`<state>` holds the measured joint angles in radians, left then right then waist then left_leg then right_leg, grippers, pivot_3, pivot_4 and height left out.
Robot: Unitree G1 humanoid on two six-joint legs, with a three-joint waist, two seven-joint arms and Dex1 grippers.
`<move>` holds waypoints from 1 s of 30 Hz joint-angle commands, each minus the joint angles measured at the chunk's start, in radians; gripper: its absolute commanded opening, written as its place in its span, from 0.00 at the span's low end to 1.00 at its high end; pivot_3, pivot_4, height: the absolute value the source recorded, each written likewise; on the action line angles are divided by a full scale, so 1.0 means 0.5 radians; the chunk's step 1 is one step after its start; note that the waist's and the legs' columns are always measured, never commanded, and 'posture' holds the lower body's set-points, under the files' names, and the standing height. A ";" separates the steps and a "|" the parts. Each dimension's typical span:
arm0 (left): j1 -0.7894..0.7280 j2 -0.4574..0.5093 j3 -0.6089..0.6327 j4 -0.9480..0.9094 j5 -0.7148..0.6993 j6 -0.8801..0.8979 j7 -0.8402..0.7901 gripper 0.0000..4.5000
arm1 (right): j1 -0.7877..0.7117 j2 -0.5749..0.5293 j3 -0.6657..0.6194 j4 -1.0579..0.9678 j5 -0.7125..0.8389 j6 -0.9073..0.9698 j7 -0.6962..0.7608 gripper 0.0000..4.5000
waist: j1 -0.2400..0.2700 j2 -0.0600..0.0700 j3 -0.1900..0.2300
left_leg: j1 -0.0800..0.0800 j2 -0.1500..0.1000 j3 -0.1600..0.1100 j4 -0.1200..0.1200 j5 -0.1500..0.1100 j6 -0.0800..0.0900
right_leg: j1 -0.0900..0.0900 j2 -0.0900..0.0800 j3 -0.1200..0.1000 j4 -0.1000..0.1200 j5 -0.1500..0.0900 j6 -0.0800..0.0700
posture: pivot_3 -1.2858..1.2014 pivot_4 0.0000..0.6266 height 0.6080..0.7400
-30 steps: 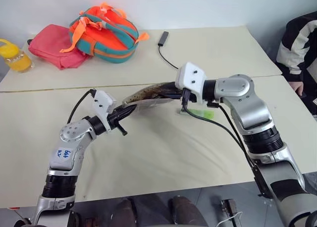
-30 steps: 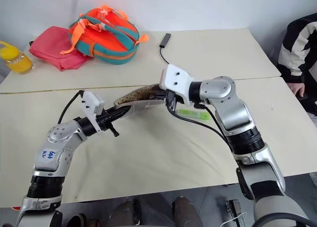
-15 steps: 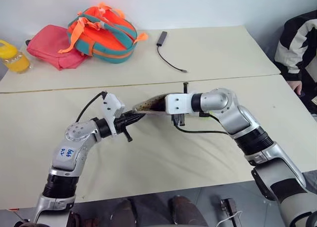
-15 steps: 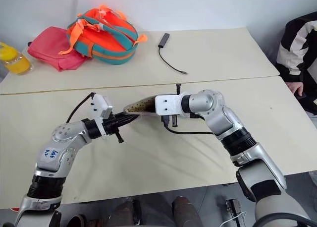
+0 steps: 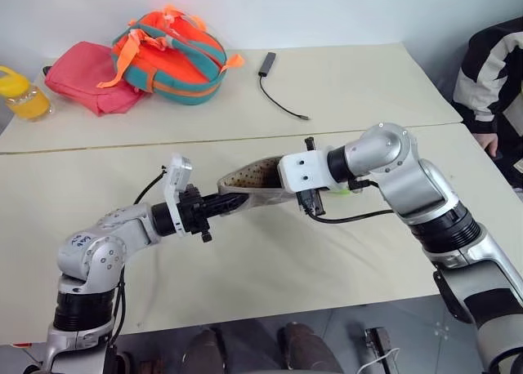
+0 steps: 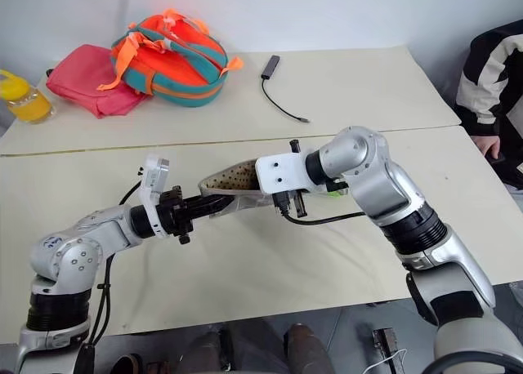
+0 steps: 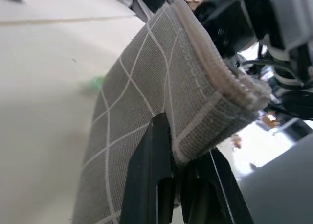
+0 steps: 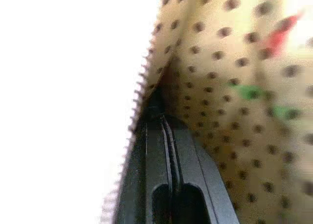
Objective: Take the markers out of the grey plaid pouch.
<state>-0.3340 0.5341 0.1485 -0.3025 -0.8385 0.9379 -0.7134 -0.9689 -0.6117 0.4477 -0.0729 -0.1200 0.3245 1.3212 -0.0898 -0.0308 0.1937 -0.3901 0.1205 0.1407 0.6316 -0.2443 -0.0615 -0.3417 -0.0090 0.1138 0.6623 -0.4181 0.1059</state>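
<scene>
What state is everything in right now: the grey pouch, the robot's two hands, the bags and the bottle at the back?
Pouch: open, dotted lining showing, held off the table by the left gripper.
Left gripper: fingers shut on the pouch's end.
Right gripper: fingers shut inside the open pouch.
Highlighter: lying on the table, out of the pouch.
Backpack: closed, lying on the table.
Pink bag: lying flat.
Bottle: upright, capped.
Cable: lying loose, unplugged.

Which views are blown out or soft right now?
Right wrist view: one whole side is washed out white, and the dotted lining of the grey plaid pouch is soft. Left wrist view: the pouch weave is sharp, while the background beyond its edge is bright and blurred. Both eye views: evenly lit, no glare.
</scene>
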 commanded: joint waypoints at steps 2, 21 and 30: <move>0.057 0.042 -0.138 -0.071 0.225 -0.218 -0.009 0.00 | 0.048 0.037 0.170 0.125 -0.183 -0.110 -0.078 0.01 | 0.003 0.000 0.000 | 0.000 0.000 0.001 0.001 0.000 0.000 | 0.001 0.000 0.000 -0.001 0.000 0.000 | 0.52 0.24 1.00; 0.145 -0.066 -0.144 -0.107 0.279 -0.403 0.044 0.00 | 0.165 0.076 0.218 -0.027 -0.185 0.101 0.043 0.46 | 0.008 0.000 0.000 | 0.000 -0.001 0.008 0.003 0.000 0.001 | 0.001 -0.001 0.001 -0.003 0.000 0.000 | 0.52 0.24 1.00; 0.226 -0.020 -0.195 -0.223 0.251 -0.332 0.001 0.00 | 0.238 0.144 0.323 0.259 -0.401 -0.194 -0.212 0.46 | -0.012 0.000 0.000 | 0.002 0.000 0.008 0.000 0.000 0.001 | 0.002 0.000 0.003 -0.003 0.000 0.000 | 0.52 0.24 1.00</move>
<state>-0.2247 0.5167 0.0564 -0.3610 -0.6959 0.7821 -0.6905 -0.8638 -0.5453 0.5877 0.0207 -0.2893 0.2561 1.2466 -0.0958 -0.0310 0.1937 -0.3890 0.1204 0.1448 0.6317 -0.2444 -0.0612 -0.3408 -0.0089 0.1151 0.6608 -0.4182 0.1057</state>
